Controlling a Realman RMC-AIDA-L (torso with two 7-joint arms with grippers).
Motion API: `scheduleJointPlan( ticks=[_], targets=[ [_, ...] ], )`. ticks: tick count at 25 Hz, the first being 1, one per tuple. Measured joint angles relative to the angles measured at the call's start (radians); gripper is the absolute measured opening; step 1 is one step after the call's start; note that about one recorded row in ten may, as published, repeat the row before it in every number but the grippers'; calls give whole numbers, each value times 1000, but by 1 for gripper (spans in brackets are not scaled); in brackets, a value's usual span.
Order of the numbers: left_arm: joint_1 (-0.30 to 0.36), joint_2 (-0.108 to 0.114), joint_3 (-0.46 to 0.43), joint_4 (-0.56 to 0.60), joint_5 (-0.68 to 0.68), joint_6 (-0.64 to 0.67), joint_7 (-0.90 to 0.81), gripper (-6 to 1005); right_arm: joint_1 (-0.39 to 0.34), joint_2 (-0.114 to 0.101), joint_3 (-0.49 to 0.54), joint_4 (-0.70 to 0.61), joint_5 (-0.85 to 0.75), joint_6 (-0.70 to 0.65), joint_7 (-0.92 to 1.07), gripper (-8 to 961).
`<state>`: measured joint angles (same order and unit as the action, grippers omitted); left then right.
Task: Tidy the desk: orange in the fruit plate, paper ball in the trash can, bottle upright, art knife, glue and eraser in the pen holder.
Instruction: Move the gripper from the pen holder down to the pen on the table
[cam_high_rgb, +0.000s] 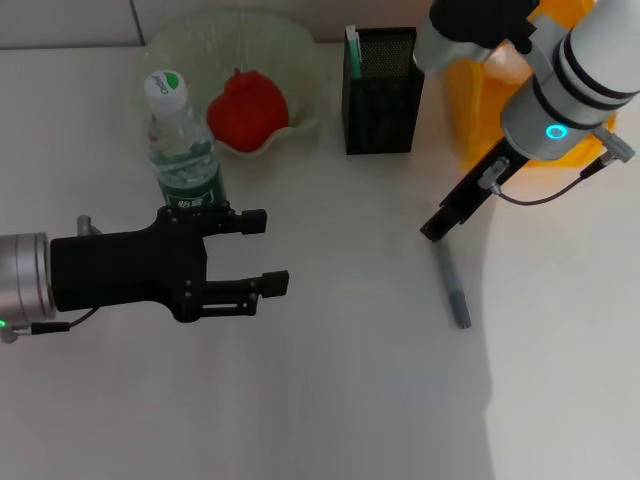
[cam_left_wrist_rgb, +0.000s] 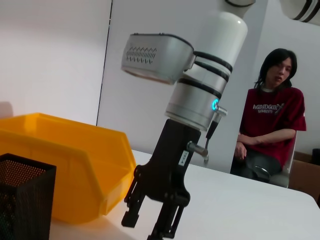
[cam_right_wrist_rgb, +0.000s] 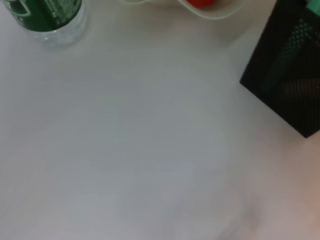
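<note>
Your left gripper (cam_high_rgb: 268, 252) is nearest the head camera, low over the desk (cam_high_rgb: 330, 380), its fingers (cam_high_rgb: 266, 284) apart and holding nothing. Taking the pen holder (cam_high_rgb: 381, 92) as landmark: the bottle (cam_high_rgb: 182, 150) stands upright well to its left, green label facing you, just behind the left gripper. The fruit plate (cam_high_rgb: 290, 40) sits between bottle and pen holder, carrying a red-orange fruit (cam_high_rgb: 247, 108). A green-topped item (cam_high_rgb: 352, 42) stands inside the pen holder at its left wall; you cannot tell what it is. A yellow bin (cam_high_rgb: 470, 110) is just right of the pen holder. Your right gripper (cam_left_wrist_rgb: 150, 225) hangs in front of and to the right of the pen holder, fingers slightly apart, empty. A grey knife (cam_high_rgb: 452, 286) lies flat on the desk just below that gripper's tip, not touching it. A seated person (cam_left_wrist_rgb: 270, 120) shows in the left wrist view behind the desk.
</note>
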<state>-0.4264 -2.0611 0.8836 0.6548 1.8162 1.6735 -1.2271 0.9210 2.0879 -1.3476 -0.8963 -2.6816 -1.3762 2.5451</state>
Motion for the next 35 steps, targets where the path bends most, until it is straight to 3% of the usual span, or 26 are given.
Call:
scheduleJointPlan(
  ticks=[8,16,22,35],
  targets=[
    [-1,-3,1,-3,0,0,-3,790,11,1,-58,107,39,108,4,696],
    [-3,-4,2,-4,0,0,-3,790,12,1,-67,146,56,159,3,651],
    [-3,-4,2,-4,0,0,-3,790,11,1,-68,150,57,164,1,452],
    [6,-4,1,-5,0,5,-3,790,9,1,-68,158,57,167,-4,191]
  ],
)
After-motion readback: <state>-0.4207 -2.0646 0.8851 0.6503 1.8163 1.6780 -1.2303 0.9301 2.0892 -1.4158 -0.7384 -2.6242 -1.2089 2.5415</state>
